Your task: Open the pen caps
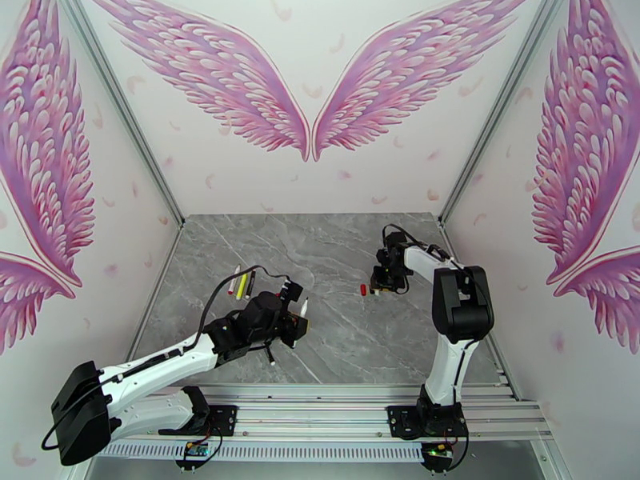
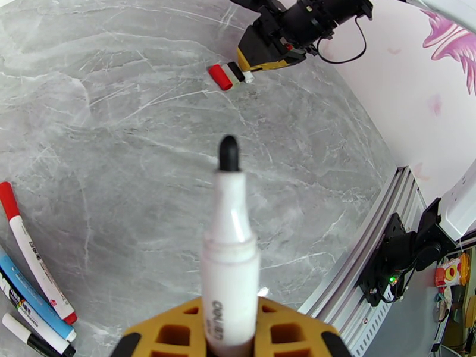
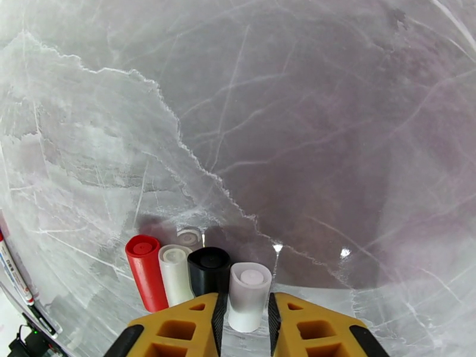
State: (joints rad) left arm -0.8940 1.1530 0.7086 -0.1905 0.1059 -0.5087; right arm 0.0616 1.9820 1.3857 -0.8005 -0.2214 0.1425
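Pen caps (image 3: 208, 272) in row; pen (image 2: 229, 233) in left gripper (image 2: 229, 333)

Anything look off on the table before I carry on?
Nothing stands out: the pen caps sit in a tidy row at the right claw, and the left claw holds an uncapped marker.

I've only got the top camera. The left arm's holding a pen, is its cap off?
Observer: Yes. The left wrist view shows the pen clamped in the left gripper, its black tip bare.
Operator: And on the right side?
Observer: A red cap stands in a row with a white cap, a black cap and a pale cap.
Operator: Is one being held?
Observer: The pale cap stands between the fingers of the right gripper; whether they grip it I can't tell.
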